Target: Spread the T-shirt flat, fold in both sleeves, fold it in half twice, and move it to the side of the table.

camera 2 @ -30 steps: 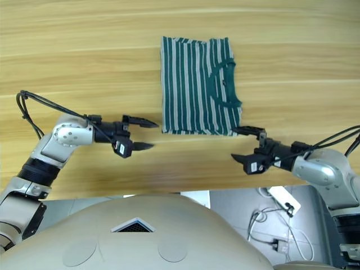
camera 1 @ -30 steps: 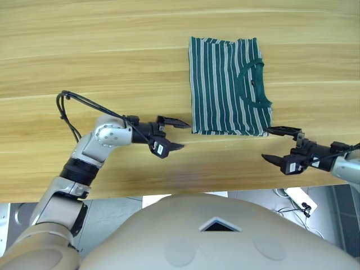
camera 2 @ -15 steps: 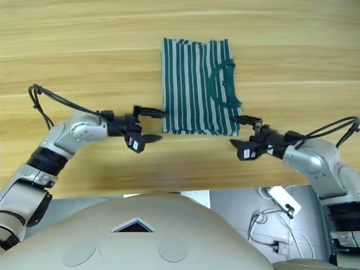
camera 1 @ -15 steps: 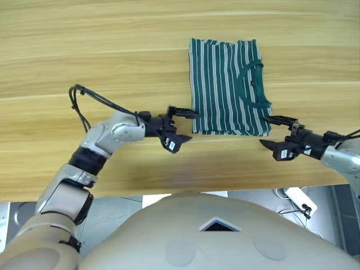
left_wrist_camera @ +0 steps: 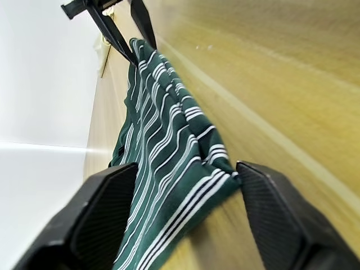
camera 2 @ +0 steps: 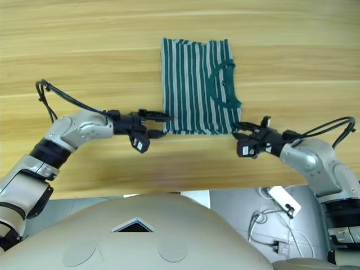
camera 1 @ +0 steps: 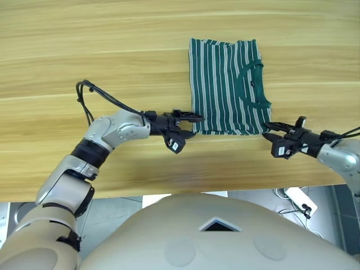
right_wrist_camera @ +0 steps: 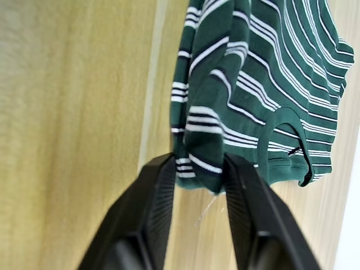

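From the head views, one folded striped T-shirt [camera 1: 228, 84] lies flat on the wooden table [camera 1: 84, 56], toward 1 o'clock from the middle. Bare wood runs wide toward 9 o'clock, and the table's near edge passes close at 6 o'clock. There are two grippers. The left gripper [camera 1: 194, 126] is at the shirt's 7 o'clock corner and the right gripper [camera 1: 265, 130] at its 5 o'clock corner.

In the left wrist view, two fingers [left_wrist_camera: 107, 219] stand wide apart, one on each side of the corner, not closed.

In the right wrist view, two fingers [right_wrist_camera: 149, 214] pinch the layered corner between them.
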